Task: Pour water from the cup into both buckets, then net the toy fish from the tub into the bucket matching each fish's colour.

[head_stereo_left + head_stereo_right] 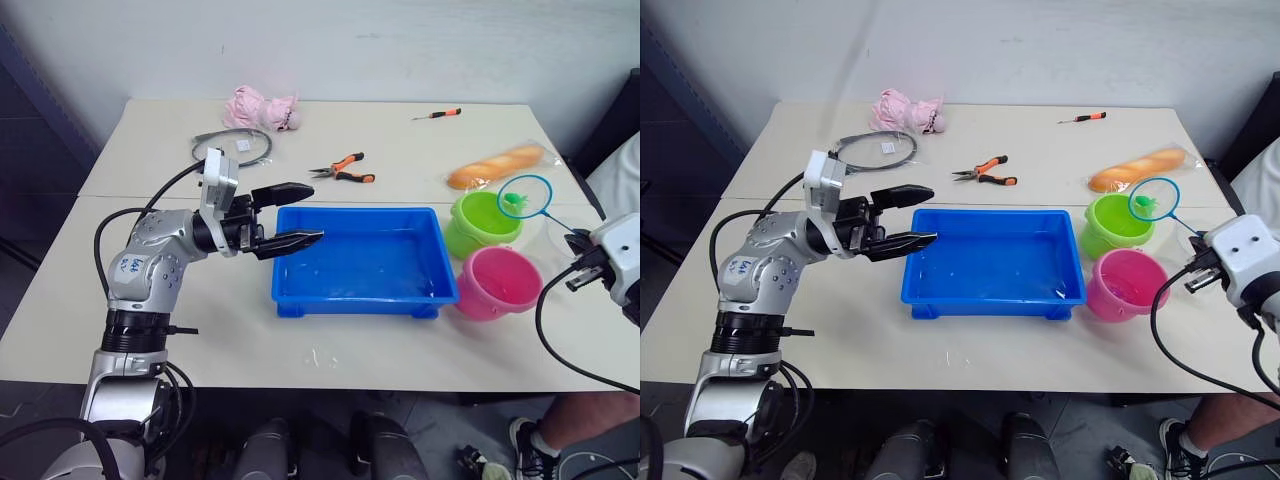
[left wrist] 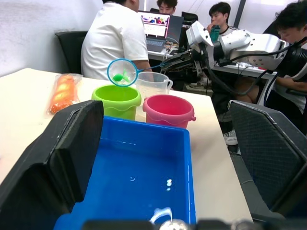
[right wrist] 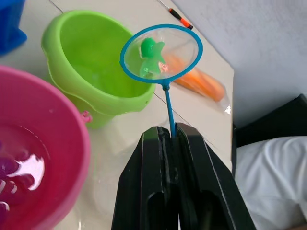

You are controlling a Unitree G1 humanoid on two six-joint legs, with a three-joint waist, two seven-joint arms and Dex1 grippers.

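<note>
Sheer-meshed round net (image 3: 161, 53), clamped by right gripper (image 3: 171, 136), cradles 1 green fish (image 3: 151, 56); left gripper (image 1: 297, 214) gapes.

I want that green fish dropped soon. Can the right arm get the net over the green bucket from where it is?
Probably yes: the net, gripped by the right gripper, hangs at the green bucket rim, nothing between.

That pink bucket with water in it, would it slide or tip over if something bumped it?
The pink bucket looks like thin plastic, so probably light on its own. The water visible inside should weigh it down and steady it somewhat. It is wider at the rim than at the base, so a hard knock near the top might still tip or slosh it; a low push would likely just slide it.
</note>
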